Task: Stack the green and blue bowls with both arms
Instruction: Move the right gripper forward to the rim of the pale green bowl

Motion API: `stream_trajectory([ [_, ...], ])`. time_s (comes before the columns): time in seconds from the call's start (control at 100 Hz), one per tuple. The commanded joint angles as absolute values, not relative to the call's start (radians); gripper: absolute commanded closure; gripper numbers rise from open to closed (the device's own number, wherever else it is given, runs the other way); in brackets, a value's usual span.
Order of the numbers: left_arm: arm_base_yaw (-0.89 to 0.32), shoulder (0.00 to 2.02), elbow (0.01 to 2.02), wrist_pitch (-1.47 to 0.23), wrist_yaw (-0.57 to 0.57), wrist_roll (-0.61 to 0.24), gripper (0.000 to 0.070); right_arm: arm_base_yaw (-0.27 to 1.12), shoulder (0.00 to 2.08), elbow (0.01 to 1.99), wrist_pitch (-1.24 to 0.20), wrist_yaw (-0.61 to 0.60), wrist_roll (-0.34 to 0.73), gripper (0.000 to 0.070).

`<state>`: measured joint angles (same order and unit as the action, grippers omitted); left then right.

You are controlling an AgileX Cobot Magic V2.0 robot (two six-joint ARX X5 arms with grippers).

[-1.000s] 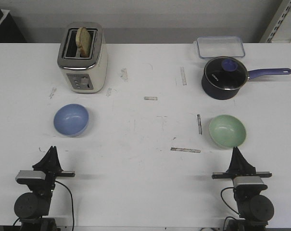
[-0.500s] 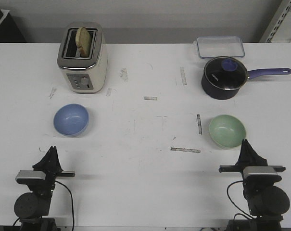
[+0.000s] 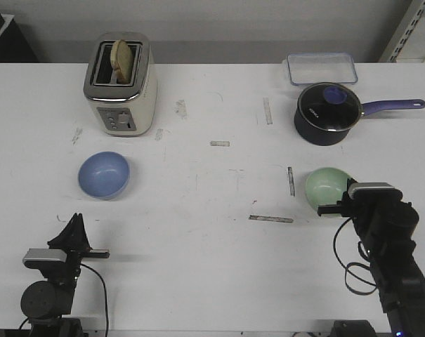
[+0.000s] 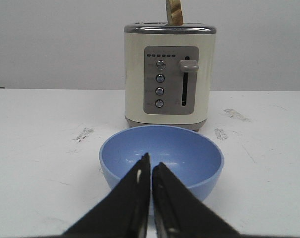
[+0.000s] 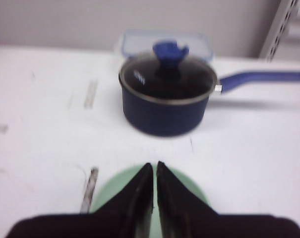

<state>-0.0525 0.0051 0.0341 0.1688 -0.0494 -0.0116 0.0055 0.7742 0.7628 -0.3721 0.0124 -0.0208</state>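
The blue bowl (image 3: 104,174) sat upright on the white table (image 3: 212,267) toward the left edge, in front of the cream toaster (image 3: 120,84) holding a slice of bread. The left gripper (image 4: 150,171) was near the front left corner, its fingers clenched together on nothing and pointed at that bowl. The green bowl (image 3: 327,187) sat toward the right edge, in front of the lidded navy saucepan (image 3: 329,112). The right gripper (image 5: 155,174) was raised over the green bowl's near rim, fingers likewise pressed together and empty. A clear container (image 3: 322,68) lay near the back right corner.
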Motion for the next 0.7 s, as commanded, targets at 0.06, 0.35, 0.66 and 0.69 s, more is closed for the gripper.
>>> stream_trajectory([
  [0.06,-0.052,0.003,0.012,0.181,-0.049,-0.001,0.0699,0.006,0.876,0.873,-0.498,0.016,0.066,0.0696],
  [0.35,-0.052,0.003,0.012,0.181,-0.049,-0.001,0.0699,-0.040,1.068,1.042,-0.686,-0.034,0.210,0.0695],
  [0.66,-0.052,0.003,0.012,0.181,-0.049,-0.001,0.0699,-0.242,1.180,1.074,-0.742,-0.299,0.232,0.0593],
  [0.69,-0.052,0.003,0.012,0.181,-0.049,-0.001,0.0699,-0.259,1.185,1.074,-0.746,-0.299,0.222,0.0529],
])
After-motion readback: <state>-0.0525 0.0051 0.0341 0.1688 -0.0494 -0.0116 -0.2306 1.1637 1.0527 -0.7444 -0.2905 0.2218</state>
